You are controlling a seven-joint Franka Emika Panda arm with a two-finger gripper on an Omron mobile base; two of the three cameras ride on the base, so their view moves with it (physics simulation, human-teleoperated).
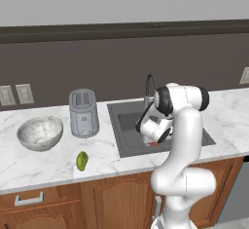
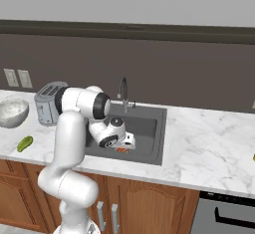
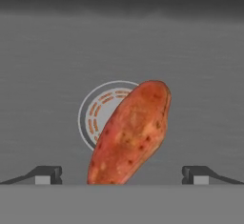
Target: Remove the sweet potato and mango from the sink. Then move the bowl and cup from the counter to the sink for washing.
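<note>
An orange-red sweet potato (image 3: 131,135) lies on the floor of the dark sink (image 1: 127,110), partly over the round drain (image 3: 97,111). My gripper (image 3: 122,175) is low in the basin and open, one fingertip (image 3: 47,175) on each side of the sweet potato's near end, with a gap on both sides. From the right base, the gripper (image 2: 123,147) hangs just above the sweet potato (image 2: 122,151). The green mango (image 1: 82,161) rests on the counter near its front edge. The mottled bowl (image 1: 40,133) stands left of it. A yellow sliver (image 2: 253,157) at the frame edge may be the cup.
A grey toaster (image 1: 83,113) stands between the bowl and the sink. The curved faucet (image 1: 150,89) rises at the sink's back rim, close behind my arm. White marble counter (image 2: 209,143) stretches to the right of the sink.
</note>
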